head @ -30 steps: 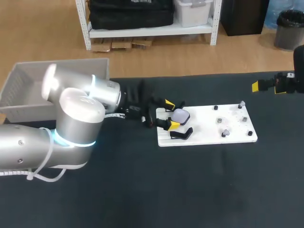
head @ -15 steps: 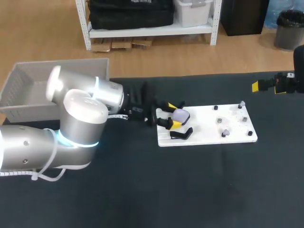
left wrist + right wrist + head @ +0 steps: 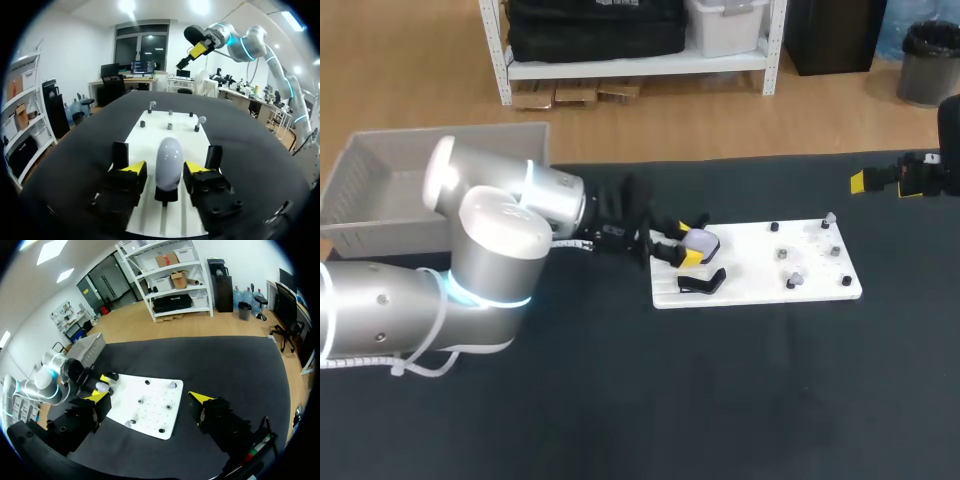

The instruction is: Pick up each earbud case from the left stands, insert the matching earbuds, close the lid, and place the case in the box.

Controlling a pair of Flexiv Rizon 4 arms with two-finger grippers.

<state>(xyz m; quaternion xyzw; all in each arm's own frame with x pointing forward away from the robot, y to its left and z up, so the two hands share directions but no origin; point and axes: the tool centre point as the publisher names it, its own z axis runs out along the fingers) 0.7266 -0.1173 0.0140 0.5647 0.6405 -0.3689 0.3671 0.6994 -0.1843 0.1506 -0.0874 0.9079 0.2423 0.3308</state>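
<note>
1. The earbud case [image 3: 169, 156] stands on end on its black stand [image 3: 166, 195], at the left end of the white board [image 3: 186, 135].
2. The left gripper [image 3: 164, 168] straddles the case, with one yellow tip on each side. Narrow gaps show, so the fingers are released, not clamped.
3. The right gripper [image 3: 150, 395], spread wide, hangs well apart from the board, so the left arm is nearer.

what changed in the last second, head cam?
The left gripper advanced over the white board and its fingers narrowed around the earbud case on its stand. A gap on one side shows it is not gripped yet. The case, board and right gripper stayed put.
</note>
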